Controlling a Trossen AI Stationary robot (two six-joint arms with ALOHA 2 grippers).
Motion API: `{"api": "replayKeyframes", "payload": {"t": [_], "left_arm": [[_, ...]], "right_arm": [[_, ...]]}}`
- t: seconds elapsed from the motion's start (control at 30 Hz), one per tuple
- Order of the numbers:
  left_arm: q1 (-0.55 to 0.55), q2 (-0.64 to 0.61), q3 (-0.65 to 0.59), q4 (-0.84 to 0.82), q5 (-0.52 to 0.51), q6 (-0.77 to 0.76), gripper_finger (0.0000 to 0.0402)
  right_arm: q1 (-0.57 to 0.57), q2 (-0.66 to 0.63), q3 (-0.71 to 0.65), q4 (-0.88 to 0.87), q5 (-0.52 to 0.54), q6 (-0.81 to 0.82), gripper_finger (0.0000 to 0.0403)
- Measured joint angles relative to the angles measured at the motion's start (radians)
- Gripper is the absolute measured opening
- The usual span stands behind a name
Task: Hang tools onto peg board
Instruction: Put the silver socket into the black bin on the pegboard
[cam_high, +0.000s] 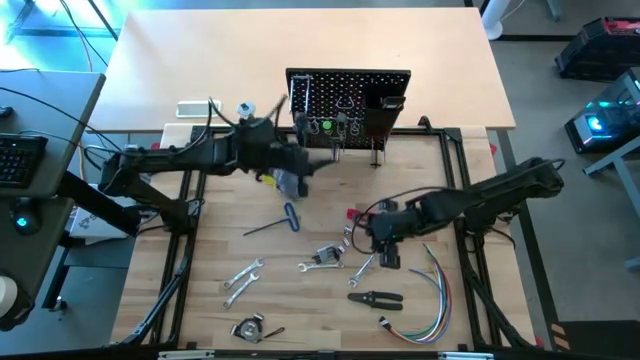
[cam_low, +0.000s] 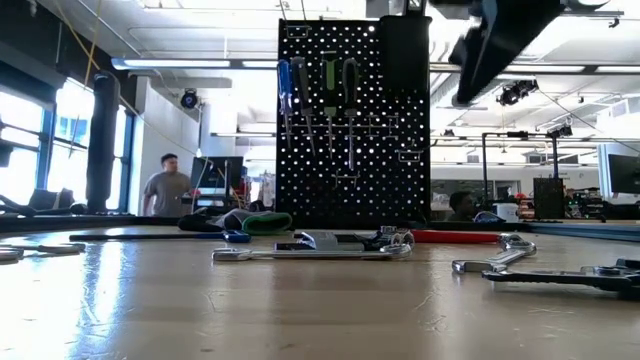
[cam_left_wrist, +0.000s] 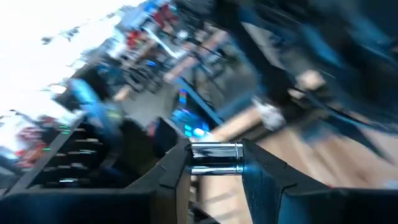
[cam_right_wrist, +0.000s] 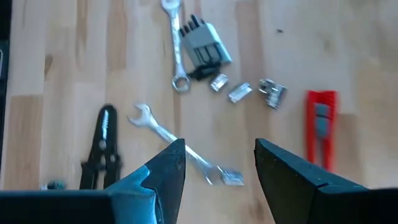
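The black peg board (cam_high: 348, 98) stands upright at the table's far side, and screwdrivers with blue and green handles (cam_low: 328, 85) hang on it. My left gripper (cam_high: 305, 162) is raised just in front of the board's left part and is shut on a chrome tool (cam_left_wrist: 216, 158). My right gripper (cam_high: 385, 248) hovers open and empty over the table's right middle, above a silver wrench (cam_right_wrist: 180, 144). A blue-handled hex key (cam_high: 287, 220), further wrenches (cam_high: 243, 278), black pliers (cam_high: 375, 298) and a red-handled tool (cam_right_wrist: 321, 124) lie flat on the table. My left gripper pinches a round chrome part of the tool (cam_left_wrist: 216, 158) between its two fingers, near their free ends. The part lies across the gap between the fingers. It is lifted clear of the table. The rest of the tool is hidden by the fingers.
A black glove (cam_high: 287, 182) lies under my left gripper. A bundle of coloured wires (cam_high: 425, 312) and a small round tool (cam_high: 250, 328) lie near the front edge. A grey hex key set (cam_right_wrist: 202, 45) lies by the right gripper. A person (cam_low: 168, 188) stands far behind.
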Motion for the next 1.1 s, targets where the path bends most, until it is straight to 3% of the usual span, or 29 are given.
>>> {"api": "replayKeyframes", "payload": {"t": [0.2,0.5,0.77,1.1], "left_arm": [[0.067,0.03,0.024,0.163,0.0,0.0,0.0099],[0.105,0.179,0.2,0.163,-0.049,0.026,0.0099],[0.107,0.354,0.404,0.068,-0.18,0.106,0.0099],[0.126,0.459,0.509,0.061,-0.302,0.103,0.01]], "right_arm": [[0.002,0.0,-0.201,0.346,-0.003,0.051,0.0185],[0.002,0.0,-0.394,0.741,0.072,0.102,0.0185],[0.003,0.0,-0.412,0.806,0.098,0.098,0.0185],[0.047,0.0,-0.412,0.827,0.197,0.072,0.0185]]}}
